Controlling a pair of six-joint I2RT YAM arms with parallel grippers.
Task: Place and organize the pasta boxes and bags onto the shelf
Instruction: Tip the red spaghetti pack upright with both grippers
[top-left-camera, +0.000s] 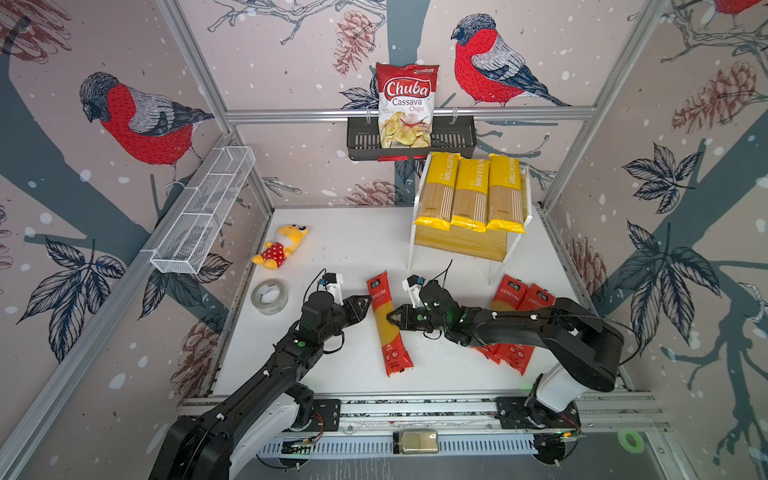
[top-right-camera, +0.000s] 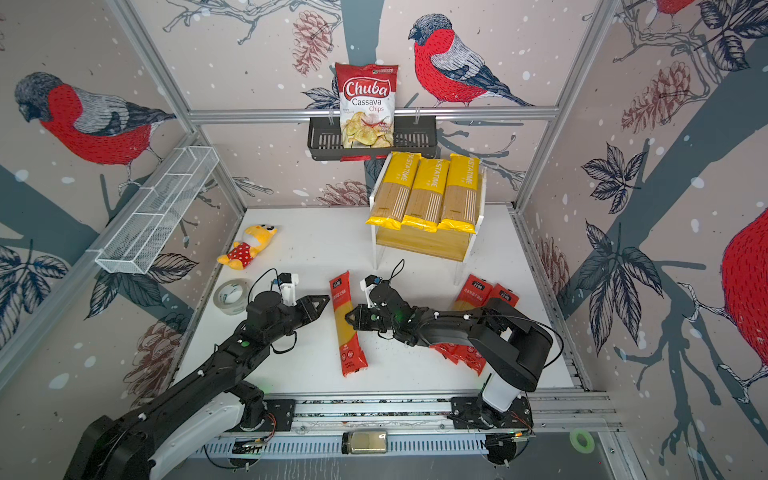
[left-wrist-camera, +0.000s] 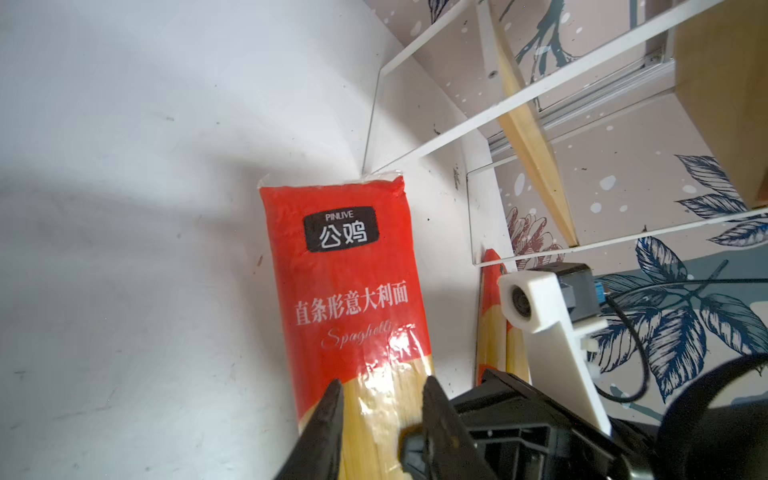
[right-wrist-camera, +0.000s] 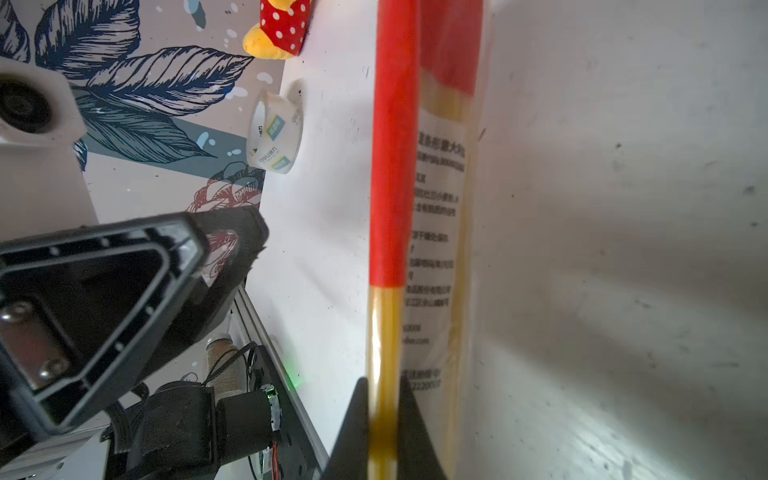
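Right claw (top-left-camera: 391, 318) pinches red packet (top-left-camera: 392, 347) mid-length, tilted above table (top-left-camera: 332, 249); left claw (top-left-camera: 368, 302) at its other edge (grip unclear). Looks like pickup. Next: lift level, carry to shelf (top-left-camera: 459, 243), lower board.

The chips bag (top-left-camera: 407, 104) carries "Chuba Cassava Chips". Each of the three yellow spaghetti packets (top-left-camera: 473, 189) bears "PASTATIME". The red-ended spaghetti packet (left-wrist-camera: 349, 282) reads "PINLIVE", "公鸡", "直条形意大利面" and "Spaghetti" (the small print on its back label is too blurred to read).
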